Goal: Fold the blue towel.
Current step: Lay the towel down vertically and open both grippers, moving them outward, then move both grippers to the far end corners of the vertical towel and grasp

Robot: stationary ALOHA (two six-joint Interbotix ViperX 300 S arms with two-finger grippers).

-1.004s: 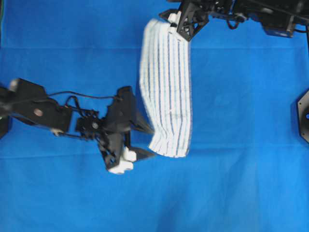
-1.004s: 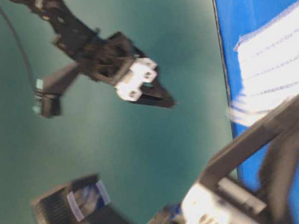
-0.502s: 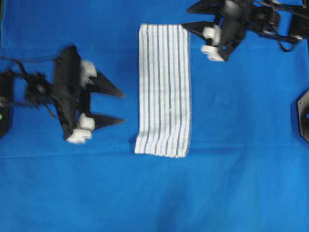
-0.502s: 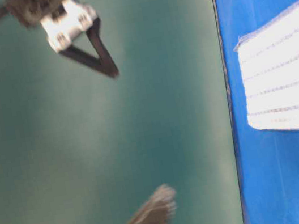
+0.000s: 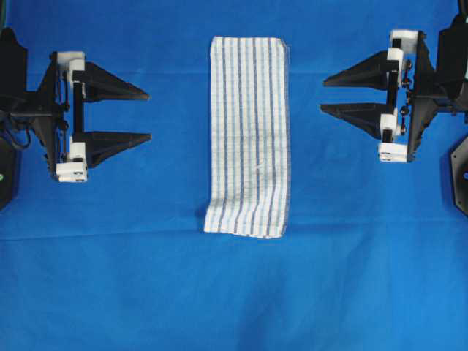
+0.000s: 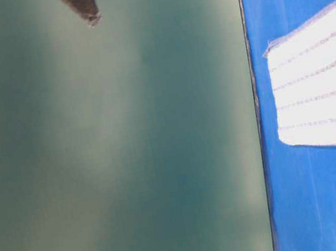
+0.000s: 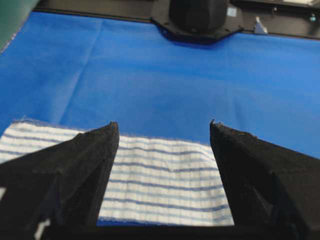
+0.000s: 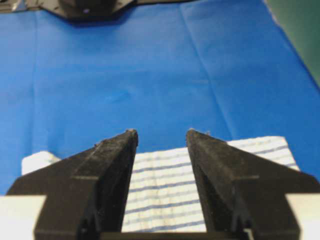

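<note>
The surface is draped in plain solid-blue cloth that fills the overhead view, with faint crease lines visible from both wrist cameras.

The blue-striped white towel lies flat at the centre as a long narrow strip, running from 12 o'clock down toward 6 o'clock, its stripes along its length. Its 6 o'clock end shows a rounded fold edge with a small shadow at the corner. A second ago its 12 o'clock end was lifted and pinched by the right tool, the strip bowed; half a second ago it already lay flat, and it has not shifted since. In the table-level view one end of the towel shows on the blue cloth, lying flat.

The left tool sits at 9 o'clock, well apart from the towel, its two fingers pointing toward 3 o'clock, spread wide with nothing between them. A second ago it was close against the towel's lower left edge; it has since drawn back and squared up.

The right tool sits at 3 o'clock, fingers pointing toward 9 o'clock, parted and holding nothing. It has moved from the towel's top corner out to the side, clear of the cloth.
</note>
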